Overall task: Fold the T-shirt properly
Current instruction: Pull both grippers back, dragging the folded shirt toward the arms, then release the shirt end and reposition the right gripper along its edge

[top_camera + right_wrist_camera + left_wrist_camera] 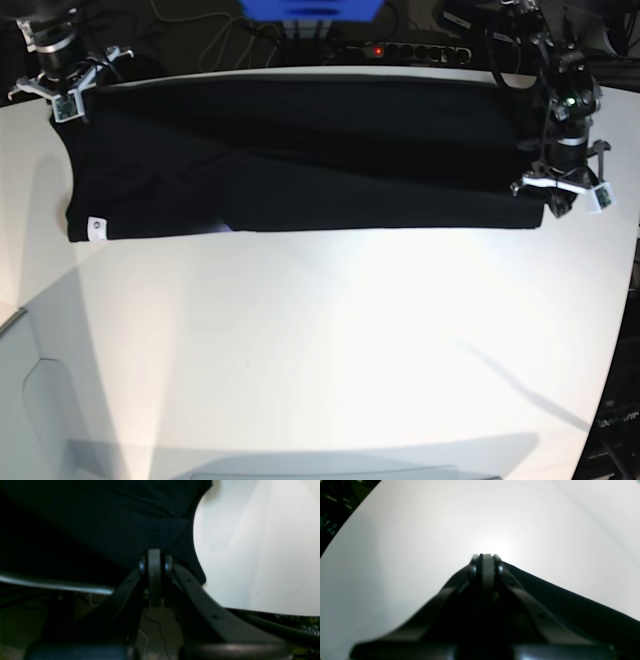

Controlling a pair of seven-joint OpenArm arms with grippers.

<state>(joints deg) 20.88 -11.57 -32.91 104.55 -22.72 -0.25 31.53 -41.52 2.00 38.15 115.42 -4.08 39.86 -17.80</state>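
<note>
Bare white table [320, 340] fills the near half of the base view, nothing on that part. T-shirt [300, 160] lies at the far side of the table, black, spread wide as a long band from the view's left to its right, far edge along the table's back edge. Small white label [96, 227] sits at its near-left corner; a bit of pale purple [222, 229] peeks out under the near hem, too small to read.

Right gripper [68, 100] is at the shirt's far-left corner in the base view, at the table's back edge. Right wrist view: fingers pressed together, black cloth [112, 517] right at and beyond the tips, table edge below; appears clamped on the shirt's edge, contact dark and blurred.

Left gripper [556, 205] is at the shirt's near-right corner in the base view. Left wrist view: left gripper [487, 556] fingers together, tips held well above the white surface, black cloth edge [570, 605] running off from the tips toward lower right. Looks pinched on that corner; the pinch itself is hidden by the fingers.

Power strip [410, 50] with a red light and a blue object [310, 10] sit behind the table.
</note>
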